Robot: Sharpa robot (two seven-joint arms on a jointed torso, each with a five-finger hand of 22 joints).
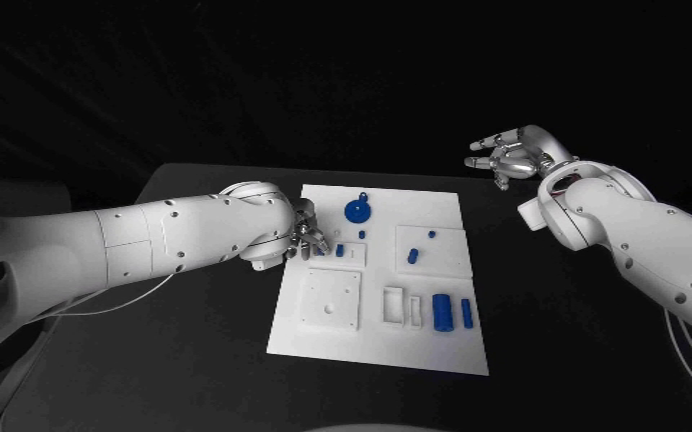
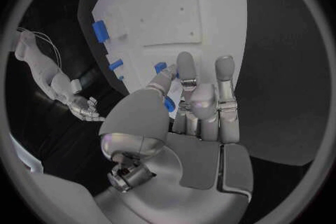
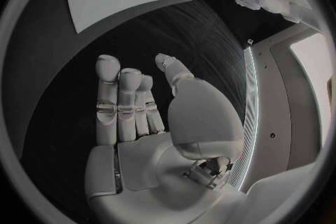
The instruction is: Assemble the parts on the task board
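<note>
Task board [image 1: 378, 282] lay flat on the black table [image 1: 577, 352], under the left hand [image 1: 300, 236], whose fingertips [image 2: 185, 61] pinched a small blue peg [image 2: 170, 71] at its left part. Right hand [image 1: 513, 159] hovered well apart, fingers partly curled, holding nothing.

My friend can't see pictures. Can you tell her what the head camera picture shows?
The robot's left hand reaches onto the white task board, its fingers at a small blue part. Its right hand hangs open above the black table, away from the board. More blue parts lie on the board, including a round one.
</note>
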